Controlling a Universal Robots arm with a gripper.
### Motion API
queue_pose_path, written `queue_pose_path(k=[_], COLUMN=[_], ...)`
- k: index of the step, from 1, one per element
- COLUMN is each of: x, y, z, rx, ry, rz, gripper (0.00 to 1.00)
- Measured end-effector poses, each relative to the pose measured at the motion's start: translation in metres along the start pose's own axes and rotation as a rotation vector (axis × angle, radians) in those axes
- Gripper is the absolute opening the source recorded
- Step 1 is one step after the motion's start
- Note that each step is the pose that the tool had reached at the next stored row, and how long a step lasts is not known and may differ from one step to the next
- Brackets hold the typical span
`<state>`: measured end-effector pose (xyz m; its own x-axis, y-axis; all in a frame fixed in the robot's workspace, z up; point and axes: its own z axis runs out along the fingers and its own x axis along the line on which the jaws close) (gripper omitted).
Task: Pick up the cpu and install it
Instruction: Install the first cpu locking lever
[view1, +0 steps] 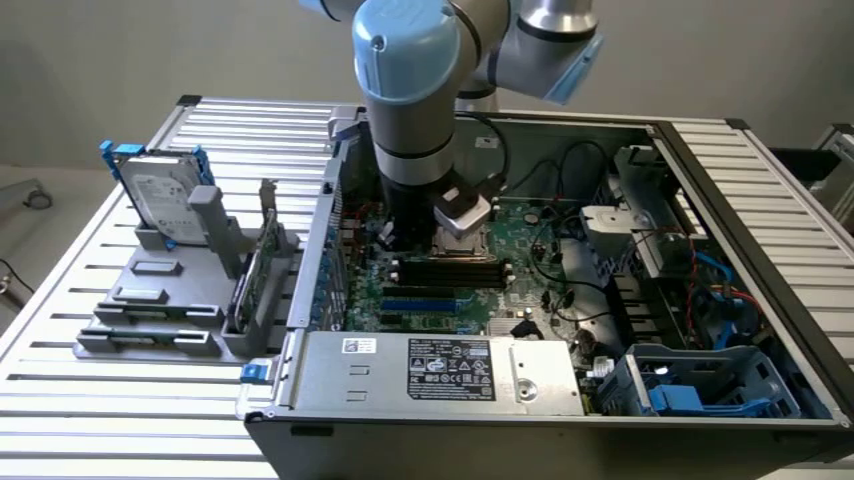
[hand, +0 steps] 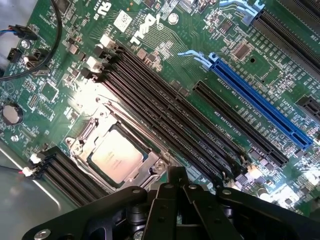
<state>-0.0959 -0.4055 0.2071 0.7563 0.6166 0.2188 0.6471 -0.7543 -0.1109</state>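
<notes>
Cpu (hand: 116, 159) sits seated in the socket frame (hand: 95, 131) on the motherboard (hand: 165, 45), at the jaws' eleven o'clock; jaws closed and empty, so placing looks done, leaving securing the frame.

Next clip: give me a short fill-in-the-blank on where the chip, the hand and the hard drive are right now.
1. The cpu lies inside the metal-framed ____ on the green board.
2. The hand is shut and holds ____.
3. The long slot beside the black ones is coloured ____.
4. The hard drive stands on the grey rack, ____ the computer case.

Missing words: socket; nothing; blue; outside
</notes>
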Motion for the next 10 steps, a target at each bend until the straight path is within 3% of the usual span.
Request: queue_pose_path(k=[4,10], x=[0.004,0.011], y=[-0.0040,-0.0107], z=[-0.0076,-0.0142], rx=[0.0062,0.0262], ry=[-0.0070,-0.0261], rz=[-0.002,-0.033], gripper=[0.11,0.11])
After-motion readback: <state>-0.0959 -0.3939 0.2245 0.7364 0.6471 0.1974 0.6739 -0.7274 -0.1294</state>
